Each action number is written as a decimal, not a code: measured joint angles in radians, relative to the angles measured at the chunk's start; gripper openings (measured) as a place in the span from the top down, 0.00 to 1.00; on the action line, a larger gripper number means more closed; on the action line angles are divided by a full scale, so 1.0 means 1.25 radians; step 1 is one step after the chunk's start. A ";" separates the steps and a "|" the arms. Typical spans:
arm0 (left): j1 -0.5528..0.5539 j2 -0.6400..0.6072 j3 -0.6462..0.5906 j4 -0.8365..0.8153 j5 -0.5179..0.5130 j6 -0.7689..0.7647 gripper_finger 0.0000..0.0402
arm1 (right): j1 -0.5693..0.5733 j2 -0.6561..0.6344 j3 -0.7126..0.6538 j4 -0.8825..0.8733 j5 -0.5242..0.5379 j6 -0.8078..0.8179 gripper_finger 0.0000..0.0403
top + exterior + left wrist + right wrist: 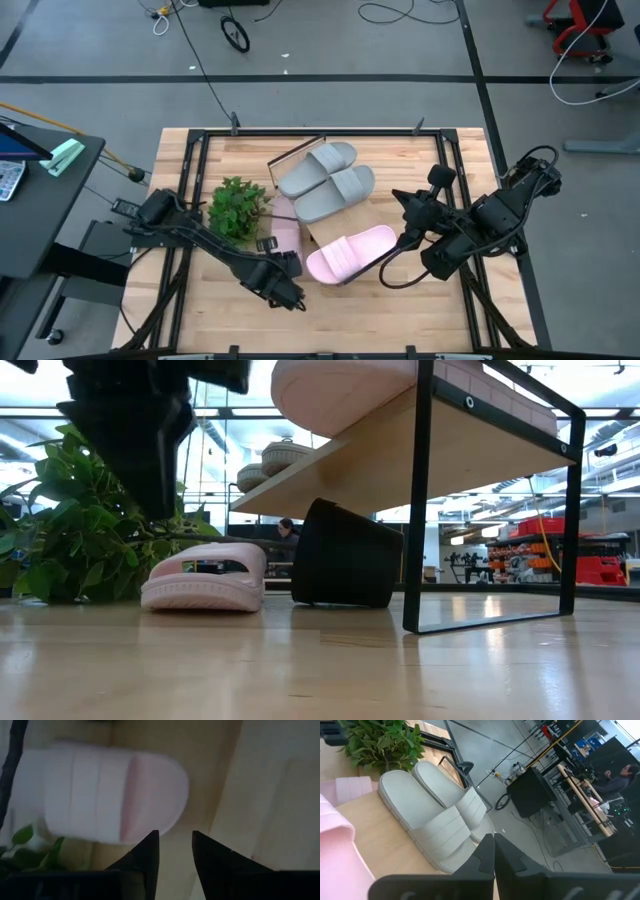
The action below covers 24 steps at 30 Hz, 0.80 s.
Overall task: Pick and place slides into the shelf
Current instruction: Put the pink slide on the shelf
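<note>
Left claw hangs empty, part-open, just short of the pink slide; right claw waits shut.

Lighting: even overhead light from above, bright, soft short shadows under the arms on the table.
Table-level camera: strong backlight from far windows; the plant and the overturned pot read dark; the near table surface is blurred with a pale sheen.
Left wrist camera: dim, soft-focus, pink sandal hazy.
Right wrist camera: bright, grey sandals sharp.
</note>
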 joint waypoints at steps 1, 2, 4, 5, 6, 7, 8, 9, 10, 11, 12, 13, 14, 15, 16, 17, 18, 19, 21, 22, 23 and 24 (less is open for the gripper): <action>-0.003 0.000 0.000 0.018 -0.010 0.017 0.71 | 0.000 0.000 0.000 0.000 0.000 0.000 1.00; -0.007 -0.002 0.000 0.040 -0.034 0.035 0.71 | 0.000 0.000 0.000 0.001 0.000 0.000 1.00; -0.018 -0.007 0.001 0.059 -0.112 0.050 0.72 | 0.000 0.000 0.000 0.004 0.000 0.000 1.00; -0.024 -0.009 0.001 0.057 -0.154 0.051 0.72 | 0.000 0.000 0.000 0.005 0.000 0.000 1.00; -0.029 -0.009 0.001 0.054 -0.189 0.049 0.72 | 0.000 0.000 0.000 0.005 0.000 0.000 1.00; -0.034 -0.008 -0.003 0.054 -0.215 0.045 0.72 | 0.000 0.000 0.000 0.005 -0.001 0.000 1.00; -0.037 -0.008 -0.009 0.055 -0.230 0.036 0.72 | 0.000 0.000 0.000 0.005 -0.002 0.000 1.00; -0.038 -0.008 -0.015 0.058 -0.234 0.033 0.71 | 0.000 0.000 0.000 0.007 -0.006 0.000 1.00; -0.038 -0.008 -0.020 0.065 -0.234 0.028 0.70 | 0.000 0.000 0.000 0.008 -0.008 -0.001 1.00; -0.038 -0.008 -0.023 0.067 -0.235 0.018 0.69 | 0.000 0.000 0.000 0.008 -0.012 -0.001 1.00; -0.038 -0.008 -0.028 0.067 -0.237 0.014 0.68 | 0.000 0.000 0.000 0.008 -0.013 -0.001 1.00; -0.038 -0.008 -0.033 0.077 -0.240 0.014 0.67 | 0.000 0.000 0.000 0.009 -0.014 -0.001 1.00; -0.037 -0.008 -0.040 0.089 -0.241 0.014 0.65 | 0.000 0.000 0.000 0.011 -0.015 -0.001 1.00; -0.037 -0.008 -0.047 0.097 -0.244 0.014 0.63 | 0.000 0.000 0.000 0.013 -0.015 -0.001 1.00; -0.037 -0.008 -0.052 0.097 -0.250 0.014 0.61 | 0.000 0.000 0.000 0.015 -0.015 -0.001 1.00; -0.037 -0.008 -0.058 0.101 -0.254 0.014 0.59 | 0.000 0.000 0.000 0.017 -0.015 -0.001 1.00; -0.037 -0.008 -0.066 0.105 -0.255 0.014 0.57 | 0.000 0.000 0.000 0.020 -0.015 -0.001 1.00; -0.037 -0.008 -0.074 0.105 -0.255 0.013 0.55 | 0.000 0.000 0.000 0.023 -0.015 -0.001 1.00; -0.037 -0.008 -0.092 0.101 -0.257 0.013 0.51 | 0.000 0.000 0.000 0.026 -0.015 -0.001 1.00; -0.037 -0.008 -0.099 0.103 -0.259 0.013 0.49 | 0.000 0.000 0.000 0.026 -0.015 -0.001 1.00; -0.037 -0.008 -0.104 0.103 -0.265 0.013 0.47 | 0.000 0.000 0.000 0.026 -0.015 -0.002 1.00; -0.037 -0.008 -0.111 0.104 -0.274 0.014 0.45 | 0.000 0.000 0.000 0.026 -0.015 -0.001 1.00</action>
